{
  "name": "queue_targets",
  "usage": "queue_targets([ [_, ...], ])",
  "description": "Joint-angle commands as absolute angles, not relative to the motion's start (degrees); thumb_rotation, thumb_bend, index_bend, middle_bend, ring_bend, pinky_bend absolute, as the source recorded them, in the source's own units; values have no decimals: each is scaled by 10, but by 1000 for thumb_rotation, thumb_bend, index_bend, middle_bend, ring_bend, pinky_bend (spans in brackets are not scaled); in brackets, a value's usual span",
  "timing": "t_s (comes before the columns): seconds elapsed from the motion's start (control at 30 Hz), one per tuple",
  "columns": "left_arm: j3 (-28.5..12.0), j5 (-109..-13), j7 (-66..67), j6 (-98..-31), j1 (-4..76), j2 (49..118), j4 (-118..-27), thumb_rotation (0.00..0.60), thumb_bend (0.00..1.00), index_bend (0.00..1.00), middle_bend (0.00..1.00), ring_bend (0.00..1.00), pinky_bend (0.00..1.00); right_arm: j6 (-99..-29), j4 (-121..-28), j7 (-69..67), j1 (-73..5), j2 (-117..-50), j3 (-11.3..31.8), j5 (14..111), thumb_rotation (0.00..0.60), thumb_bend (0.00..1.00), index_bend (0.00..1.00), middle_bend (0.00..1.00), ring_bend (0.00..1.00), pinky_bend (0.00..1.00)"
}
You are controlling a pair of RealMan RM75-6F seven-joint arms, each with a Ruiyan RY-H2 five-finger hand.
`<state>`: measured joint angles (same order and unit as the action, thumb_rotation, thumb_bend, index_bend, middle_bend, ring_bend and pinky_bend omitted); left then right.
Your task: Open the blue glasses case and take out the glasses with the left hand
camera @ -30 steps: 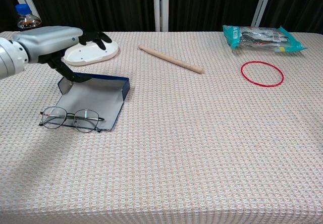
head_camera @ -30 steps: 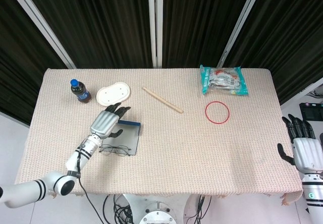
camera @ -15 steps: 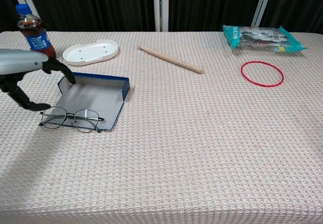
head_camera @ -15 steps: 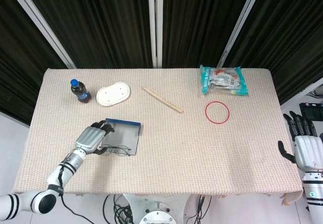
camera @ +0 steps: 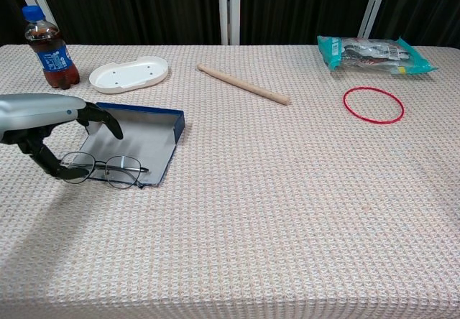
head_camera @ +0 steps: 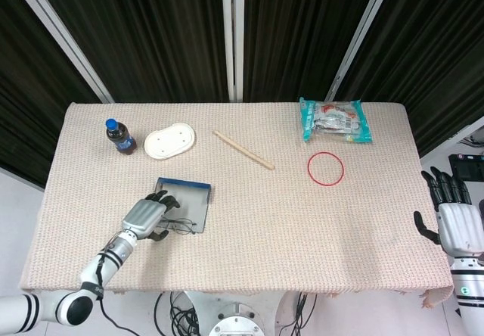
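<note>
The blue glasses case (head_camera: 193, 200) lies open and flat on the table's left side, its grey lining (camera: 140, 139) facing up. The thin-framed glasses (camera: 108, 168) rest across the case's near edge, half on the cloth. My left hand (camera: 43, 114) hovers over their left end with fingers spread: the fingertips (camera: 108, 123) arch above the case, and the thumb reaches down beside the left lens. I see no grip on the frame. In the head view the left hand (head_camera: 147, 216) covers part of the glasses (head_camera: 181, 225). My right hand (head_camera: 452, 213) hangs open off the table's right edge.
A cola bottle (camera: 49, 46) and a white oval tray (camera: 129, 74) stand behind the case. A wooden stick (camera: 243, 84) lies at centre back, with a red ring (camera: 344, 103) and a snack bag (camera: 374, 53) at the back right.
My left hand pulled back from over the case toward the near left, then came in low over the glasses' left end. Case, glasses and right hand stayed in place.
</note>
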<state>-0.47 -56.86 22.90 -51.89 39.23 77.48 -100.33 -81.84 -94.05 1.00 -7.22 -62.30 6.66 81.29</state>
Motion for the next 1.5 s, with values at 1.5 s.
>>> queue_targets([
  [1.5, -5, -585, 235, -562, 364, 857, -919, 600, 382, 593, 172, 13, 146, -813, -934, 13, -71, -626, 61, 812, 600, 379, 0, 16, 0, 0],
])
